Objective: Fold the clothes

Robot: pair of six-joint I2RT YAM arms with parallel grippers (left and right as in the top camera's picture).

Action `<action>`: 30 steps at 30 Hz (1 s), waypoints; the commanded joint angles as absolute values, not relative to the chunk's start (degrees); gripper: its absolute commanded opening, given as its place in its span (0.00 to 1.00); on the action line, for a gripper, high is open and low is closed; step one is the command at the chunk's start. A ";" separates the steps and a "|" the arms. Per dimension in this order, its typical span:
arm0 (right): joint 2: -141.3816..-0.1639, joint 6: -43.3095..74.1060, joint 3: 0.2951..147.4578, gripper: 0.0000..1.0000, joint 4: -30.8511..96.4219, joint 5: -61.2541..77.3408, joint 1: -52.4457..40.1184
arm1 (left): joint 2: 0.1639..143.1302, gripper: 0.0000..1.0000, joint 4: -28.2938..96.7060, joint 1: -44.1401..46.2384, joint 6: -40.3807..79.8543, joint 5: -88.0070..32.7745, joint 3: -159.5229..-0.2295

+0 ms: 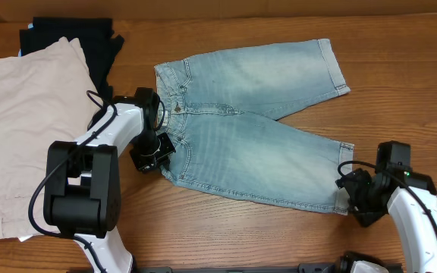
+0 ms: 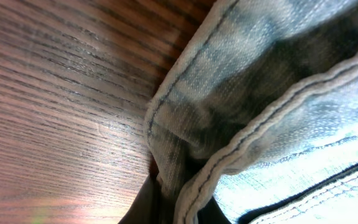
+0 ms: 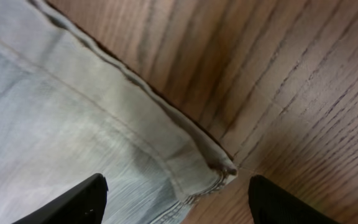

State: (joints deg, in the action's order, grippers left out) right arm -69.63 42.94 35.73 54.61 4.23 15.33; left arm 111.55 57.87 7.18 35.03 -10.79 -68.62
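The faded light-blue denim shorts (image 1: 256,144) lie spread flat in the middle of the table, waistband to the left, both legs pointing right. My left gripper (image 1: 158,155) is at the near corner of the waistband. In the left wrist view its dark fingers (image 2: 179,208) are shut on the stitched denim edge (image 2: 260,74), which is lifted a little off the wood. My right gripper (image 1: 353,199) is at the hem corner of the near leg. In the right wrist view it (image 3: 179,190) is open, its fingers astride the hem corner (image 3: 73,112).
Beige shorts (image 1: 29,129) lie at the left edge of the table, with a black garment (image 1: 89,38) behind them at the back left. Bare wooden table (image 1: 400,45) surrounds the denim shorts on the right and front.
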 commanded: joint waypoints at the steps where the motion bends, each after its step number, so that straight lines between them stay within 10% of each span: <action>1: -69.63 46.72 33.10 0.76 53.39 4.21 15.40 | 112.33 0.04 56.47 7.55 35.38 -8.40 -68.36; 11: -72.03 51.51 32.82 0.74 52.53 6.35 15.05 | 112.33 0.05 56.05 7.55 35.40 -8.38 -68.36; 30: -76.53 52.07 31.07 0.08 45.28 7.99 9.98 | 112.33 0.04 56.66 6.72 33.39 -7.07 -69.08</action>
